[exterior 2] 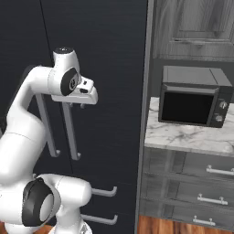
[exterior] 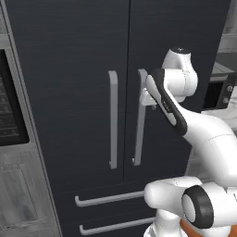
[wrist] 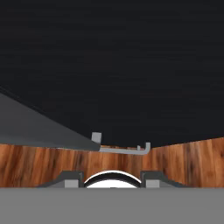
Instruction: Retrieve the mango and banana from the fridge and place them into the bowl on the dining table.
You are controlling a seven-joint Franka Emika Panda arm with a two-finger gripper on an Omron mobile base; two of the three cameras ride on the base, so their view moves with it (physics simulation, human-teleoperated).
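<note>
- Fridge (exterior: 69,92) doors closed across frame centre; claw (exterior: 147,97) open beside the right door's handle (exterior: 139,120).
- Microwave (exterior 2: 194,97) on tabletop (exterior 2: 183,135), right of frame.

Grey wood-grain cabinets (exterior 2: 192,20) upper right, panelled door. Below them a recess with a black microwave (exterior 2: 195,97), dark grey top, knobs on its right side, sitting toward the back edge of a white grey-veined marble bench (exterior 2: 183,137). Under the bench grey drawers (exterior 2: 183,183) with silver bar handles, stacked. Brown wood plank floor (exterior 2: 183,226) at the bottom. In the left base view a grey cabinet column (exterior: 18,194) with a dark built-in oven window (exterior: 10,106) at the left edge. Flat, even light.
</note>
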